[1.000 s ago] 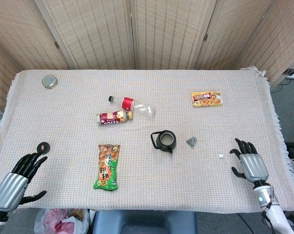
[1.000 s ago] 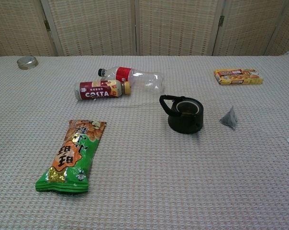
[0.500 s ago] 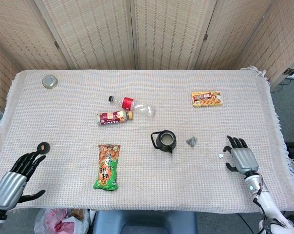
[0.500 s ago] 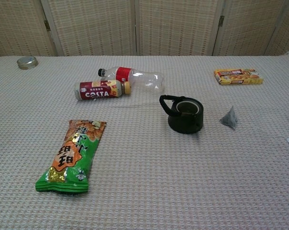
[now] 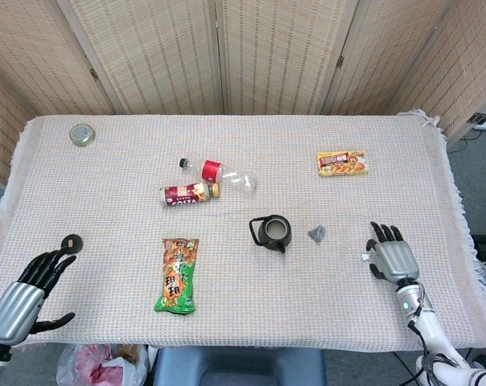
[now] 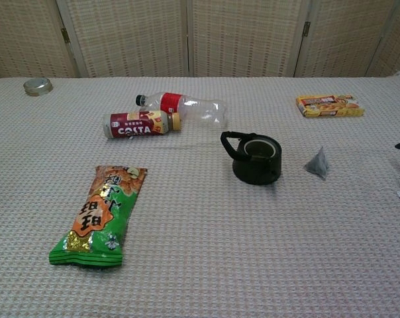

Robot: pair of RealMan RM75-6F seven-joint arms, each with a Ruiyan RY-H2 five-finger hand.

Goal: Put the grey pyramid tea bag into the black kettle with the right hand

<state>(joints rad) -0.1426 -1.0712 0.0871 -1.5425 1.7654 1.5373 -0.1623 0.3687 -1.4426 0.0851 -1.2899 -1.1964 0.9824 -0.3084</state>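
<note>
At the far left the left hand (image 5: pixel 22 296) is seen over the table's near edge, fingers spread and nothing held, with a small black disc (image 5: pixel 71 242) just beyond its fingertips. A round metal lid (image 5: pixel 81 134) is found near the far left corner of the table (image 5: pixel 106 185). A green snack packet (image 5: pixel 177 275) lies toward the front, and beyond it a Costa bottle (image 5: pixel 188 193) and a clear bottle (image 5: pixel 219 173) lie side by side. The black kettle (image 5: pixel 272 232) stands lidless near the middle, with the grey pyramid tea bag (image 5: pixel 317 233) resting on the cloth just to its right, apart from it. An orange snack box (image 5: pixel 342 163) lies farther back. The right hand (image 5: pixel 390 256) is down on the cloth, fingers apart and empty; a small white scrap (image 5: pixel 363 257), possibly paper, sits at its thumb side.
</note>
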